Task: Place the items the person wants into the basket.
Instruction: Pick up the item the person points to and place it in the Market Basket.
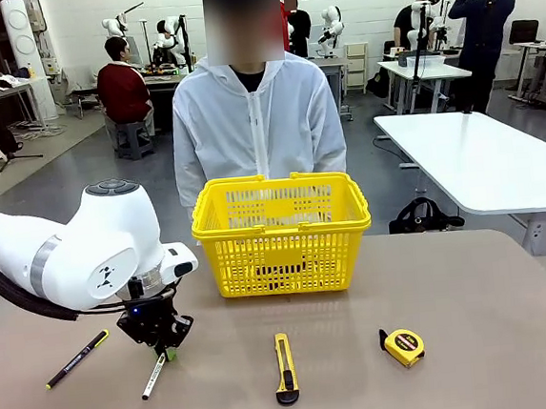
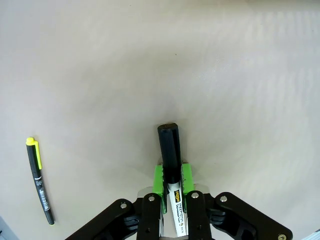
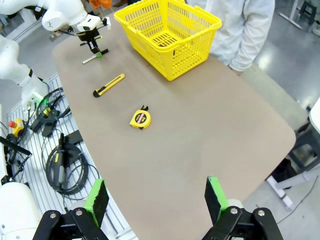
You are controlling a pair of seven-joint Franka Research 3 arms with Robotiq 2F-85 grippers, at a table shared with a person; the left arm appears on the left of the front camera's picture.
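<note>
Left gripper (image 2: 172, 172) squeezed shut on the marker (image 2: 170, 142), green pads (image 2: 158, 180) hugging the white body right behind the black cap, low at the table (image 2: 225, 75). Cannot tell if lifted off it yet. Looks light, stiff and smooth, so easy to carry but quick to slip or swing; best pinched near the middle, not at one end. Right gripper (image 3: 157, 200) wide open, holding nothing, high over the table. Tape measure (image 1: 403, 346) lying on the table, well apart from the basket (image 1: 280, 233); looks small, hard and round, best pinched across the flat sides. Up close in the left wrist view: the hold on the marker, plus the pen (image 2: 40, 182) off to one side. From the front instead: basket, person (image 1: 256, 120) behind it, knife (image 1: 284, 368) between marker and tape measure.
</note>
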